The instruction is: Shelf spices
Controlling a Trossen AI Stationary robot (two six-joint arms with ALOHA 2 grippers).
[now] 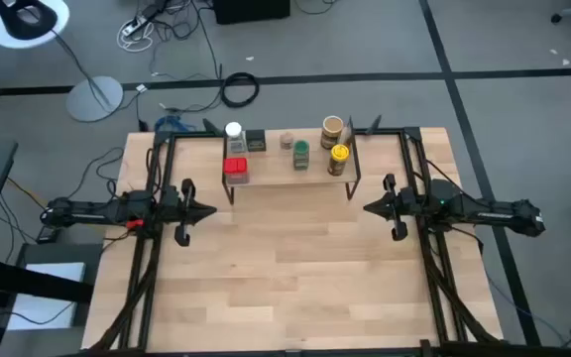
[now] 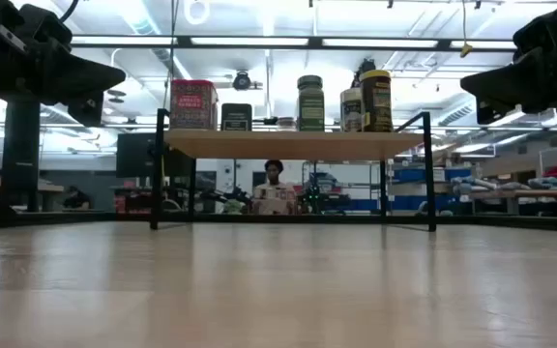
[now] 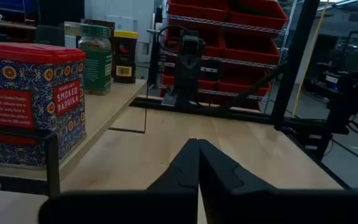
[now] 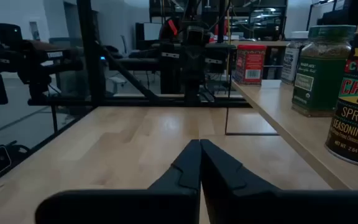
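All the spices are up on the shelf [image 1: 290,179]: the red tin [image 1: 236,169] sits just ahead of the left gripper [image 1: 209,210] and off to its side, while the green jar [image 1: 301,155] and yellow-lidded jar [image 1: 339,158] stand nearer the right gripper [image 1: 369,208], both grippers well short of the rack. These look like light, rigid little containers, the jars probably slick and tippy, so a pinch across the body below the lid looks safest. Both grippers hang over bare table [image 1: 295,268], fingers pressed together, holding nothing.
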